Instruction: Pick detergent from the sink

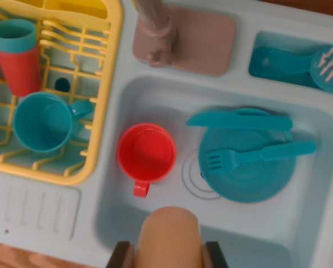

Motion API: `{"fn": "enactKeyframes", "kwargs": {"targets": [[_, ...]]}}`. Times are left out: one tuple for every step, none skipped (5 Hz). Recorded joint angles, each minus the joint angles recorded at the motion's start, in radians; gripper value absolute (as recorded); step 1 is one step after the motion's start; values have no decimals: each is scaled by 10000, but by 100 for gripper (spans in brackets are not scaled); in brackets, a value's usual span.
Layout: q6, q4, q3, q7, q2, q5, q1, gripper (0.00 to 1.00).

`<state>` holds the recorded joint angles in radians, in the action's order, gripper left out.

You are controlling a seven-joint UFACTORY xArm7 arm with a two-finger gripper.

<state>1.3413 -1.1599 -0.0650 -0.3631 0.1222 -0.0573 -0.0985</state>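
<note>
Currently, detergent bottle is being pinched between gripper fingers well above sink; slip is being risked, red cup well below.

tool: two dark, near-black fingers with squared tips (only the ends show, bottom edge of wrist view).

We see pale blue-grey toy sink unit filling view, ribbed drainboard near left. Brown wood surface shows at near-left corner and far right. Soft, even light.
</note>
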Motion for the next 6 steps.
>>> {"fn": "enactKeyframes", "kwargs": {"targets": [[317,-211,-1,27,107,20,0,100],[317,-211,-1,27,107,20,0,100],[595,-395,-2,51,201,37,-1,100],[595,-395,-2,51,201,37,-1,100],[808,-537,-2,70,274,50,-1,100],[808,-537,-2,70,274,50,-1,100]]}}
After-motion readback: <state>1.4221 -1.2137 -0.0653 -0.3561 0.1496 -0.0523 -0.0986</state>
